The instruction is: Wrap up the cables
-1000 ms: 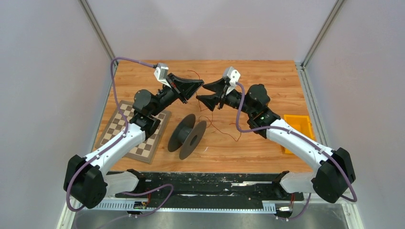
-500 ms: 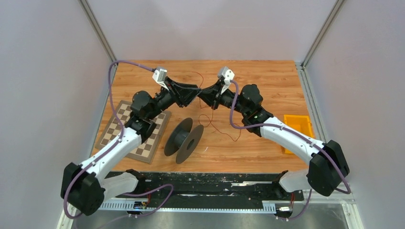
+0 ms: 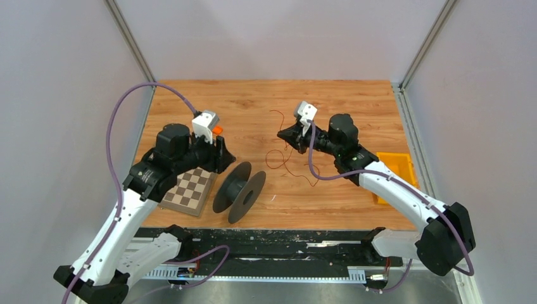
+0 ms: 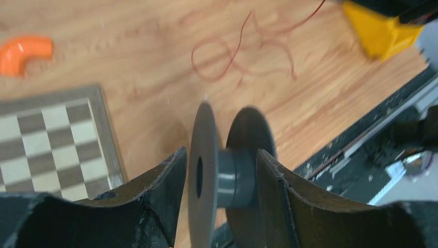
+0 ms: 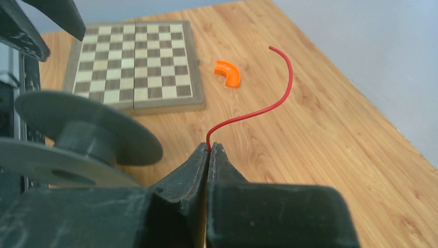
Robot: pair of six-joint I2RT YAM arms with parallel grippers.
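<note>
Woodgrain table, thin red wire in R gripper, blk spool

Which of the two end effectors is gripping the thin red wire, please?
The right end effector, shut on the red wire at its end; the left end effector is open, facing the black spool, with no wire in it.

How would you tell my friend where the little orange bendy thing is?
On the wooden table, find the checkerboard at the left. Just beyond its far edge lies a small orange piece. It is bent like an elbow, unlike the thin red wire and dark spool.
</note>
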